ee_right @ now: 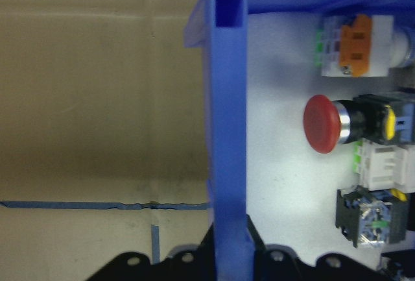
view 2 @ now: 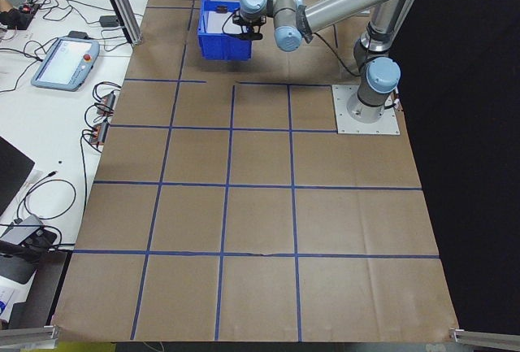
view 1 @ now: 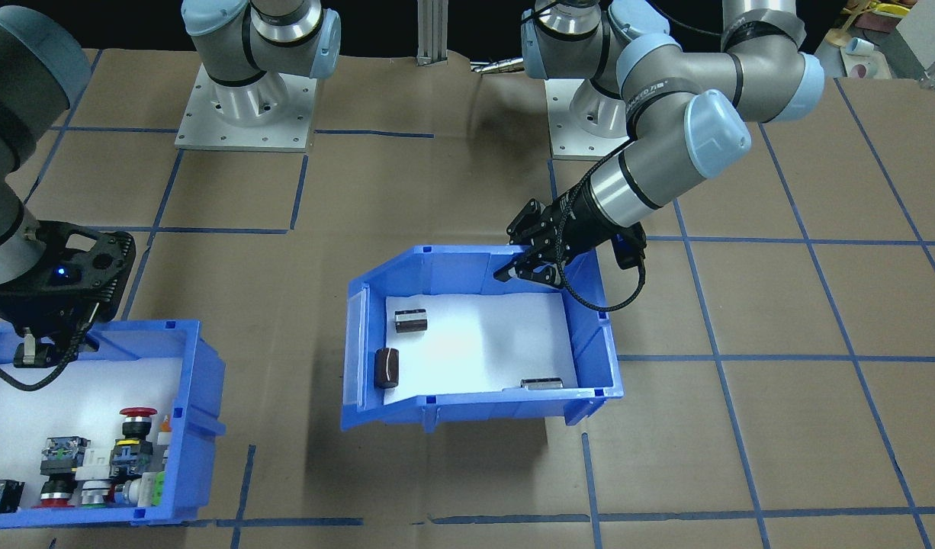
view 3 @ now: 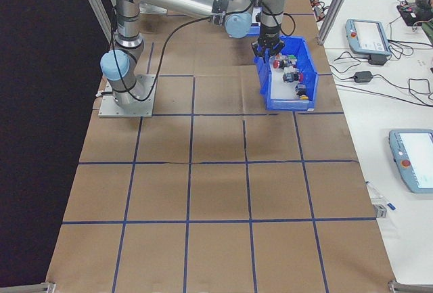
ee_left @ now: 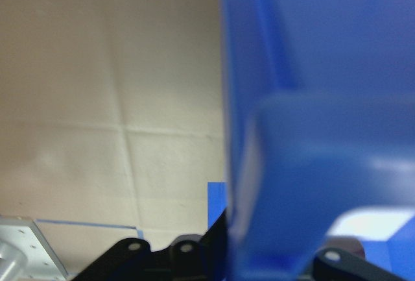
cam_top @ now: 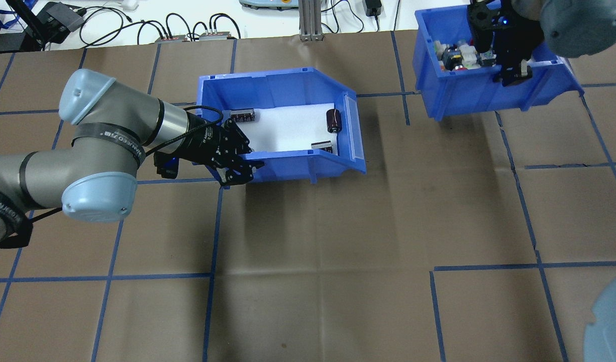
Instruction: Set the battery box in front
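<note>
Mid-frame in the overhead view, the left gripper (cam_top: 236,168) has its fingers straddling and clamped on the battery box (cam_top: 280,90) near-left corner wall; the right gripper (cam_top: 514,70) likewise grips the switch bin (cam_top: 469,98) wall, upper right.

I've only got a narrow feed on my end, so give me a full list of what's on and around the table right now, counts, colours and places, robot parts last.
battery box: one, blue, white floor, mid-table, tilted with its wall in the left gripper.
dark cylinders: three, brown-black, inside the battery box, lying apart.
switch bin: one, blue, on the robot's right side, holding red, orange, yellow and green push-button switches.
table: brown paper cover with a blue tape grid.
pendants and cables: on white benches beside the table.
left gripper: shut on the battery box's near wall.
right gripper: straddling the switch bin's wall; grip pressure unclear.
</note>
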Available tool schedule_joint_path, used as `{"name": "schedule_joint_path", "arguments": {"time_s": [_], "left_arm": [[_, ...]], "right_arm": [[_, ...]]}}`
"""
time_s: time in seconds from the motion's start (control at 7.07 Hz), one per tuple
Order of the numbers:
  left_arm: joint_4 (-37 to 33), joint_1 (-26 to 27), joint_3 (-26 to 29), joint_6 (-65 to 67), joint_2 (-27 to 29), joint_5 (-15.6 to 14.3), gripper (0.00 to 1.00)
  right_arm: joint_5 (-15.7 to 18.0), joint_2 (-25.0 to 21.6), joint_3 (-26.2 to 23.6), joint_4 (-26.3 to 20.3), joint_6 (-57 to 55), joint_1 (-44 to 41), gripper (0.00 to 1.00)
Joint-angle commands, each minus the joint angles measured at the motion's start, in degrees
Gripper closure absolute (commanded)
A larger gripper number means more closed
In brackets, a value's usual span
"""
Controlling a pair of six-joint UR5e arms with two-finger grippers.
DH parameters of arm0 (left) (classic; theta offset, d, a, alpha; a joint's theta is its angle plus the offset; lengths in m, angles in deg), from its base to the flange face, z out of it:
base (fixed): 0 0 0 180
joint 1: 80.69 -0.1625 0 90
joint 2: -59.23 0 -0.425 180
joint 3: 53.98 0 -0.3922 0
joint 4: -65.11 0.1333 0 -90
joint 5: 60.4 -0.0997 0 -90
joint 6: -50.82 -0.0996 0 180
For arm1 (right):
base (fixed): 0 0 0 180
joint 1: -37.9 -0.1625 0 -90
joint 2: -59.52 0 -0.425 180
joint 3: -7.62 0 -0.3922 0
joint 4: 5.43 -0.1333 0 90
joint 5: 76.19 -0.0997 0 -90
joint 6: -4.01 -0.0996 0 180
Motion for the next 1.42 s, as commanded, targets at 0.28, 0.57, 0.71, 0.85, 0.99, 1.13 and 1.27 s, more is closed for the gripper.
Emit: {"name": "schedule_joint_path", "arguments": {"time_s": [0.28, 0.57, 0.71, 0.85, 0.99, 1.13, 1.27], "left_arm": [[13.2, 5.6, 10.0, 7.7, 14.7, 0.5, 1.0], [14.2, 7.3, 10.7, 7.8, 17.8, 0.5, 1.0], [14.1, 7.3, 11.2, 7.7, 18.2, 0.5, 1.0], [14.2, 7.9, 11.4, 7.7, 19.5, 0.5, 1.0], [14.2, 8.4, 12.3, 8.2, 20.0, 0.5, 0.99], [13.8, 8.4, 14.1, 8.0, 20.0, -0.4, 0.75], [13.1, 8.4, 14.3, 8.5, 20.1, -0.5, 0.3]], "right_arm": [[0.1, -9.8, -14.3, -0.2, 3.3, 3.1, 0.94], [0.2, -17.5, -23.1, 0.7, 3.0, 3.0, 0.94], [0.5, -20.7, -26.0, 0.4, 3.1, 3.0, 0.94], [0.7, -22.9, -28.8, 0.2, 3.1, 3.0, 0.94], [0.7, -24.7, -31.5, 0.6, 3.2, 3.0, 0.94], [0.8, -27.3, -32.9, 0.1, 3.1, 2.9, 0.94], [0.4, -29.5, -34.0, -0.3, 2.5, 2.9, 0.94]]}}
